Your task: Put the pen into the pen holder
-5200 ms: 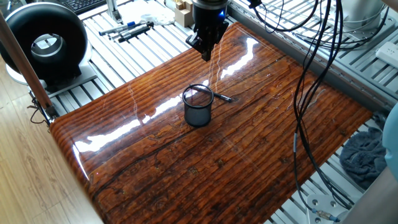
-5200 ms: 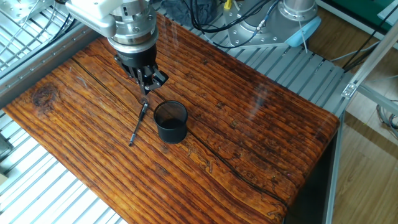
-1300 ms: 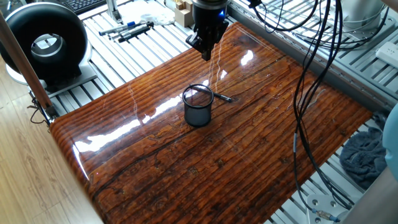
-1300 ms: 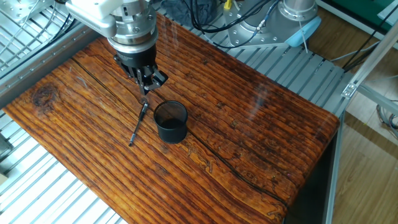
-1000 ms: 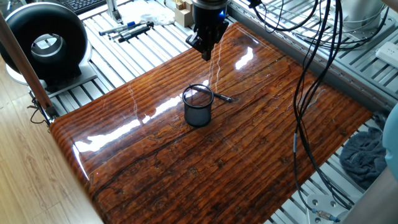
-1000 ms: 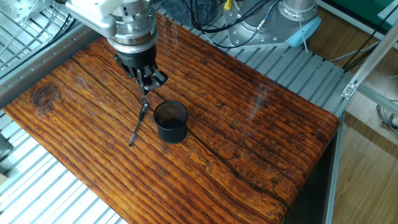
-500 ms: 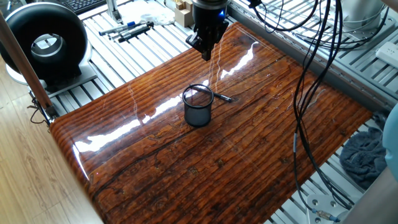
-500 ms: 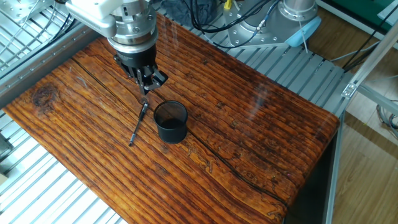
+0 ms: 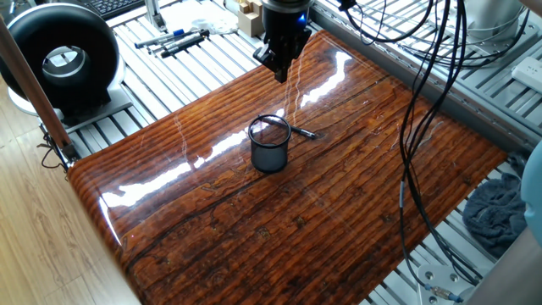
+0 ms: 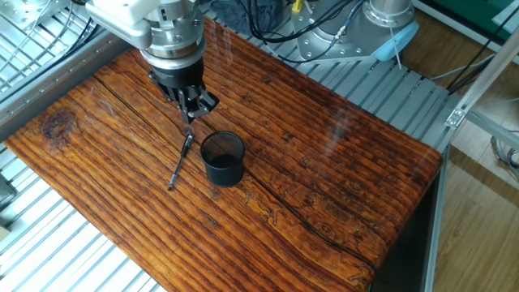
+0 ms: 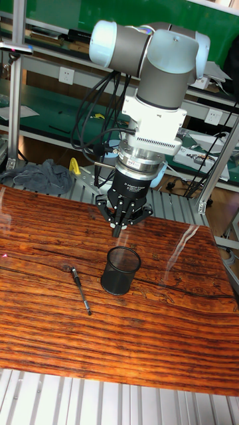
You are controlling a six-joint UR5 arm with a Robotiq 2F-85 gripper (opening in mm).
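Note:
The pen (image 10: pixel 180 161) is thin and black and lies flat on the wooden table, just beside the pen holder (image 10: pixel 222 159) and not touching my gripper. In one fixed view only the pen's end (image 9: pixel 303 132) pokes out behind the mesh pen holder (image 9: pixel 270 144). The tall fixed view shows the pen (image 11: pixel 81 290) to the left of the upright pen holder (image 11: pixel 120 270). My gripper (image 10: pixel 191 111) hangs above the table behind the cup, near the pen's far end. Its fingertips are pressed together with nothing between them, seen again in the gripper (image 9: pixel 280 74) and gripper (image 11: pixel 117 230).
A big black round fan (image 9: pixel 59 59) stands off the table's left corner. Thicker markers (image 9: pixel 174 40) lie on the metal slats behind. Black cables (image 9: pixel 423 102) hang over the right side. A grey cloth (image 9: pixel 495 212) lies beyond the right edge.

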